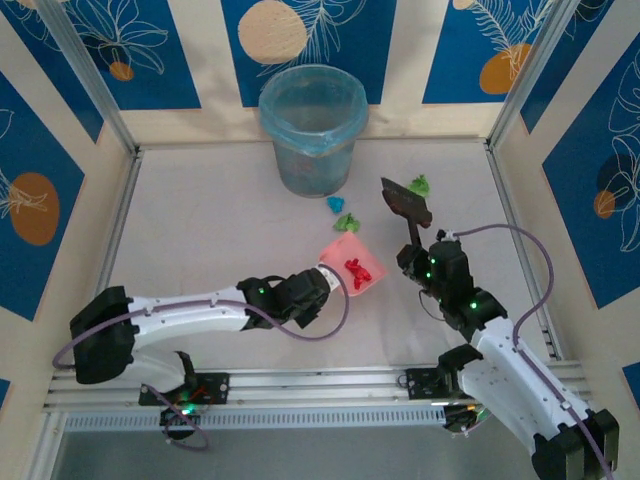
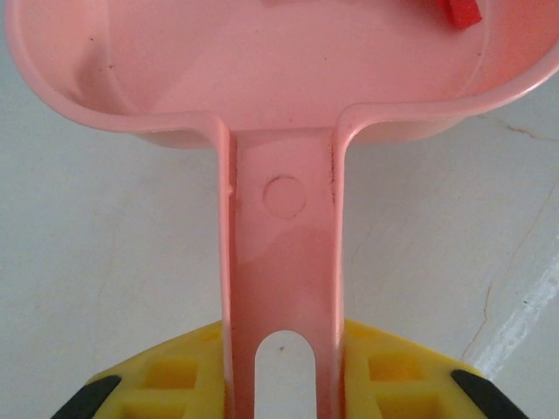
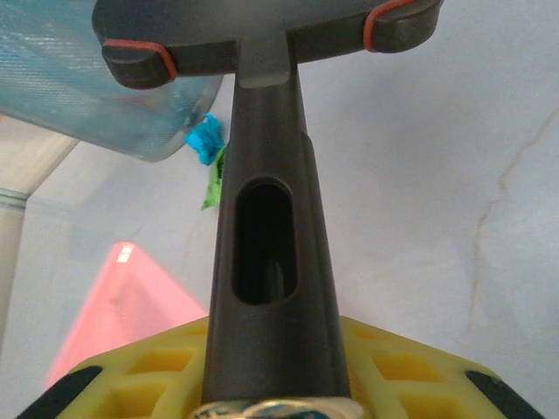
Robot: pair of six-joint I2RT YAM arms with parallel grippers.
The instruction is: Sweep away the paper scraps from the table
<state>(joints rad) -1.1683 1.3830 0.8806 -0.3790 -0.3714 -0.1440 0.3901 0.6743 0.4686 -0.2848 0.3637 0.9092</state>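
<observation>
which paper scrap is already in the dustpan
The red scrap: it lies in the pink dustpan, while the cyan scrap and two green scraps lie on the table.

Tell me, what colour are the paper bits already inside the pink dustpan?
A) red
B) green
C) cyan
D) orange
A: the red scraps lie inside the pink dustpan, while the cyan scrap and the green scrap next to it lie outside it on the table.
</observation>
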